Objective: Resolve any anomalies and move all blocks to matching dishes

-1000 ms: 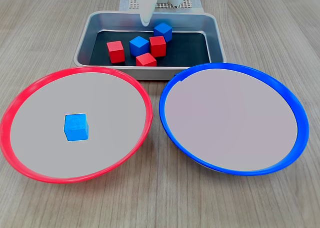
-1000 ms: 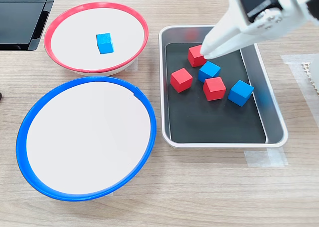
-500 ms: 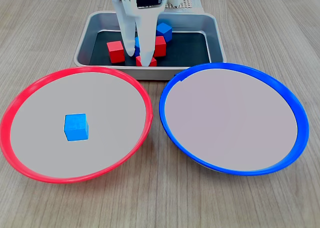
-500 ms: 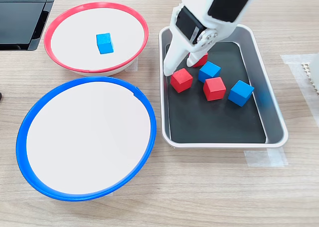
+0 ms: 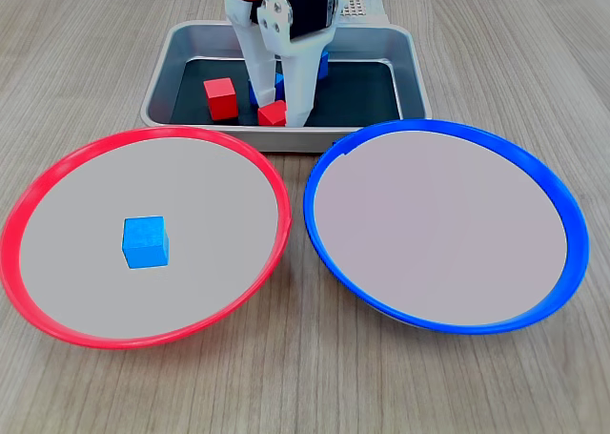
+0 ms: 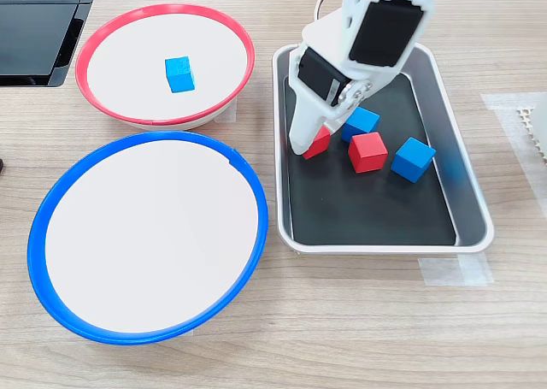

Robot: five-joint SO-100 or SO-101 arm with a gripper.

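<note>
My white gripper (image 5: 279, 110) (image 6: 313, 143) reaches down into the silver tray (image 5: 412, 72) (image 6: 472, 192), open, its fingers on either side of a red block (image 5: 274, 113) (image 6: 322, 142). Another red block (image 5: 220, 97) lies to the first exterior view's left and is hidden by the arm in the second exterior view. In the tray a third red block (image 6: 367, 152) and two blue blocks (image 6: 363, 120) (image 6: 413, 159) also show. One blue block (image 5: 145, 241) (image 6: 179, 73) sits in the red-rimmed dish (image 5: 143, 134) (image 6: 162, 9). The blue-rimmed dish (image 5: 438, 125) (image 6: 154, 138) holds nothing.
A black flat object (image 6: 34, 30) lies at the second exterior view's top left corner. A white perforated plate (image 6: 534, 124) is at the second exterior view's right edge. Clear tape (image 6: 453, 269) sticks to the wooden table in front of the tray.
The gripper has dropped lower into the tray and come down around the red block nearest the dishes. No block has moved.
</note>
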